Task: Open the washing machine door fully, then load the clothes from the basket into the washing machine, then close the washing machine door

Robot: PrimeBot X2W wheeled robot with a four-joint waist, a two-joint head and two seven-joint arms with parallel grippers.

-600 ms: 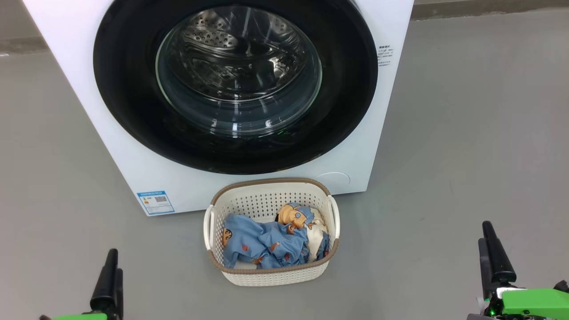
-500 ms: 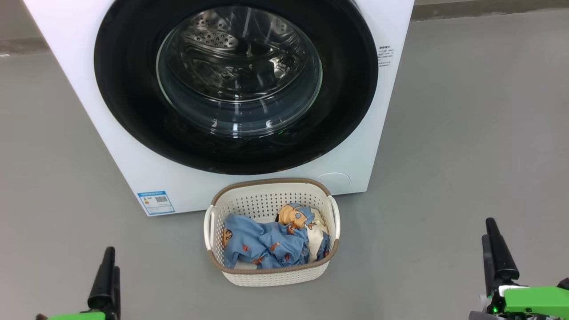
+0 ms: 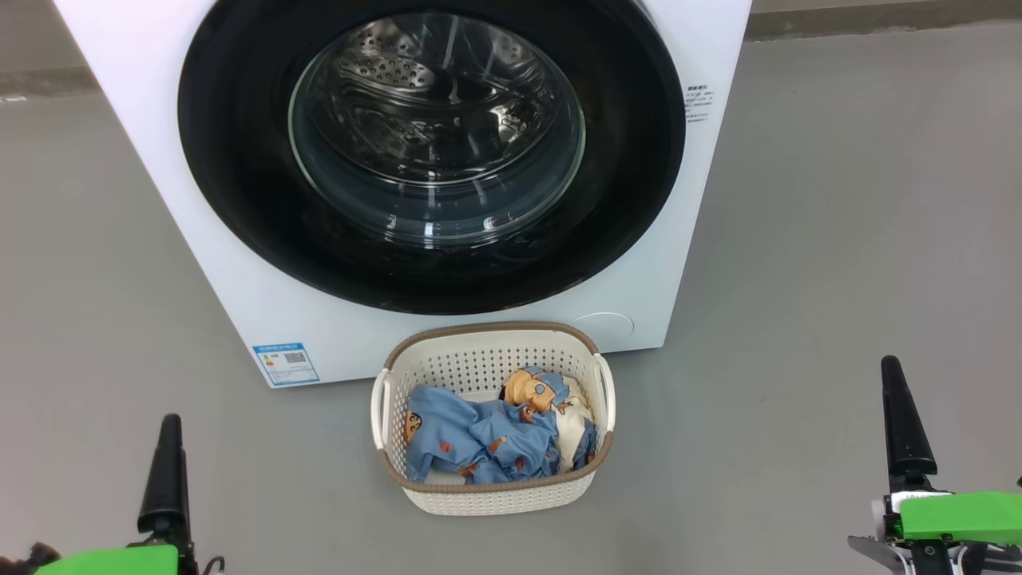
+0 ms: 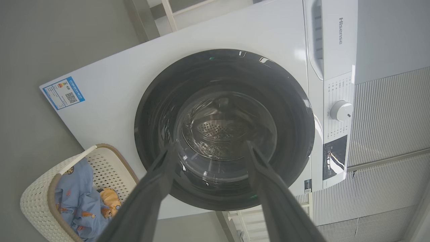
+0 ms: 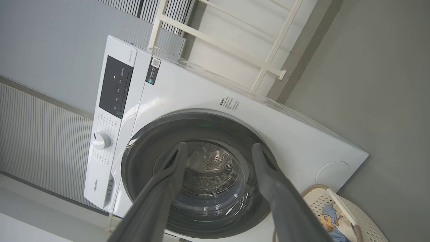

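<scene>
Fingers (image 4: 151, 195) of the left gripper (image 4: 210, 148) and right gripper (image 5: 218, 148) stand spread and empty, short of the washing machine (image 3: 223, 271); the washing machine door (image 3: 231, 160) is shut and the clothes (image 3: 479, 435) lie in the basket (image 3: 495, 499) at its foot, so every step remains.

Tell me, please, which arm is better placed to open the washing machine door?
Right, marginally. Both grippers are open and empty, well short of the closed washing machine door, but the right gripper reaches farther forward than the left gripper. Handle side unclear, so tentative.
</scene>
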